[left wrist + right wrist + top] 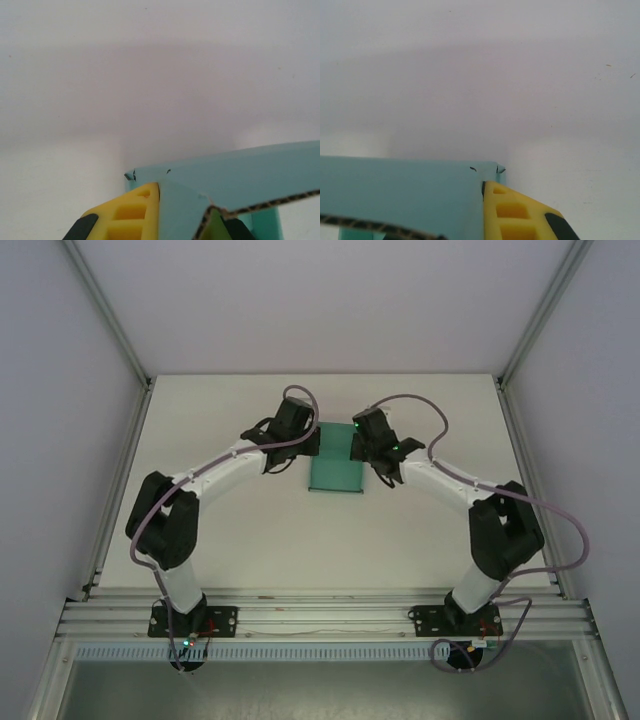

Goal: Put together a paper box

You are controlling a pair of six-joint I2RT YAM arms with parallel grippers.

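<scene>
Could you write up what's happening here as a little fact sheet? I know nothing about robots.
Object: teal paper box, thin card with a bent flap
Place: middle of the white table, towards its far side
Left gripper: shut on the box's far left corner
Right gripper: shut on the box's far right corner
Stage: box not yet assembled

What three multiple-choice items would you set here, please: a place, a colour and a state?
1. Where is the paper box? A. between the left gripper and the right gripper B. left of both C. right of both
2. What colour is the paper box? A. red B. white C. teal
3. How does the left gripper stand? A. wide open B. shut on the paper box C. shut on nothing
Answers: 1 A, the top view shows one gripper at each side; 2 C, teal card in every view; 3 B, its yellow finger presses the card.
</scene>
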